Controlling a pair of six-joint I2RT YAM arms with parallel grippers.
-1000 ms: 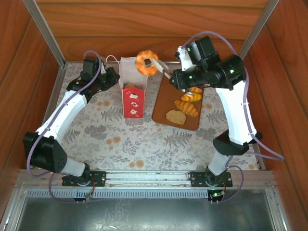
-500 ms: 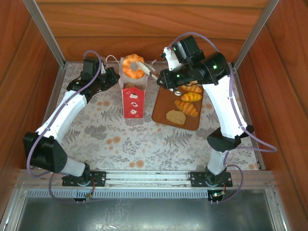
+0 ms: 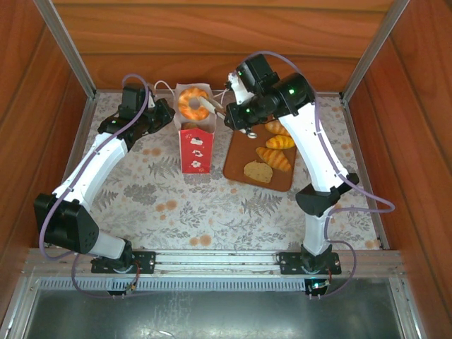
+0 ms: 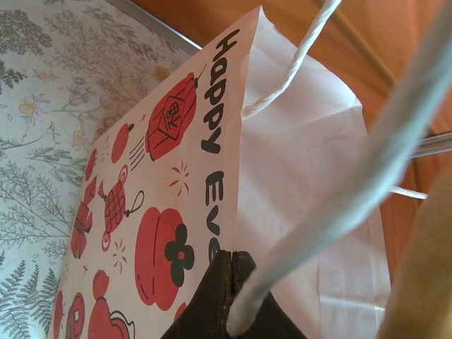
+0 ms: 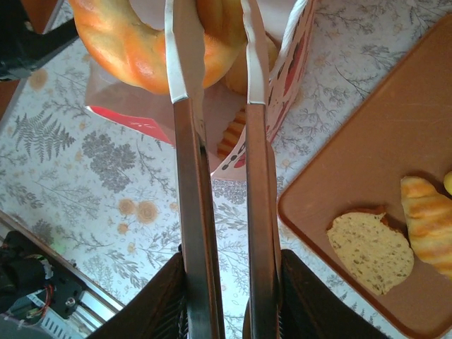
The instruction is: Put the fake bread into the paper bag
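The ring has moved left, apparently over the paper bag.

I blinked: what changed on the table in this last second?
The right gripper carried the ring pastry leftward, from the right edge of the paper bag to above its open top, gripping it throughout. The left gripper, the bag and the pastries on the board stayed put.

Left pincer pinched shut; right pincer clamped, arm extended leftward
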